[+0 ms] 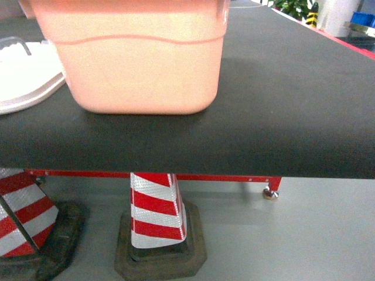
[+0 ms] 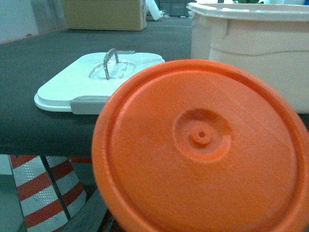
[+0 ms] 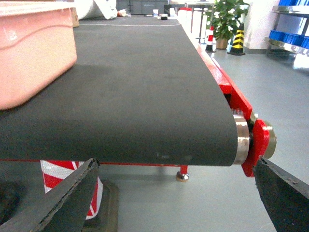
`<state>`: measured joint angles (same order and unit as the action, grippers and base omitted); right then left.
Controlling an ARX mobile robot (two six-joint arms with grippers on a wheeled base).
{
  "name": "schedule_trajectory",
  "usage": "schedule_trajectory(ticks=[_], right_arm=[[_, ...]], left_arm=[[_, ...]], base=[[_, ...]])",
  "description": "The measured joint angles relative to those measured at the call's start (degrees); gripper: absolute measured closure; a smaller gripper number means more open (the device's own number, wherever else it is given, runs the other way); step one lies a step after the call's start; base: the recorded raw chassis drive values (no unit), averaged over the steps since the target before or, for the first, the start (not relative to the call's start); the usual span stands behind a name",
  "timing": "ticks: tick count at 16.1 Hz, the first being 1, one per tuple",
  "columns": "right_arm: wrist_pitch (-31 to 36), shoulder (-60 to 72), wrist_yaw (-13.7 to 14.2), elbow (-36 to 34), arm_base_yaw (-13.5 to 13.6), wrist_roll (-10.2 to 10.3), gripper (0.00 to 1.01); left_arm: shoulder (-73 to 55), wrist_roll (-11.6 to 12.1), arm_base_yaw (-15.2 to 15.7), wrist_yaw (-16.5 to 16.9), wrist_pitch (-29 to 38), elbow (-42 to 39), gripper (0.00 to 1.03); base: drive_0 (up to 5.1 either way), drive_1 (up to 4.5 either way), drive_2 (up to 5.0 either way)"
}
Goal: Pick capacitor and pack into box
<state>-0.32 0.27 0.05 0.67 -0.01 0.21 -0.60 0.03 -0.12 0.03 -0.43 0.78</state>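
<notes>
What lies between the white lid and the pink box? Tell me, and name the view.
Only bare black belt, seen in the left wrist view between the lid and the box; the orange disc up close hides the gap's nearer part.

Count | box (image 1: 137,64): 1, peach-pink, at near edge of black belt table (image 1: 281,105) | white lid (image 2: 91,79): 1, with 1 grey handle (image 2: 111,60) | orange round disc (image 2: 203,154): 1 | red-white striped cones (image 1: 155,211): 2 under table edge | cardboard carton (image 2: 104,14): 1, far edge

Grey floor (image 1: 328,234), striped cones (image 1: 155,211), perhaps shelving (image 3: 289,24) behind.
</notes>
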Motion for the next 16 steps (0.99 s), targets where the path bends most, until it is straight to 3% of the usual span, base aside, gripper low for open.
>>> schedule_trajectory(ticks=[16], right_arm=[[0.0, 0.0, 0.0, 0.0, 0.0, -0.1, 0.03]], left_arm=[[0.0, 0.0, 0.0, 0.0, 0.0, 0.0, 0.59]], base=[[0.0, 0.00, 0.0]])
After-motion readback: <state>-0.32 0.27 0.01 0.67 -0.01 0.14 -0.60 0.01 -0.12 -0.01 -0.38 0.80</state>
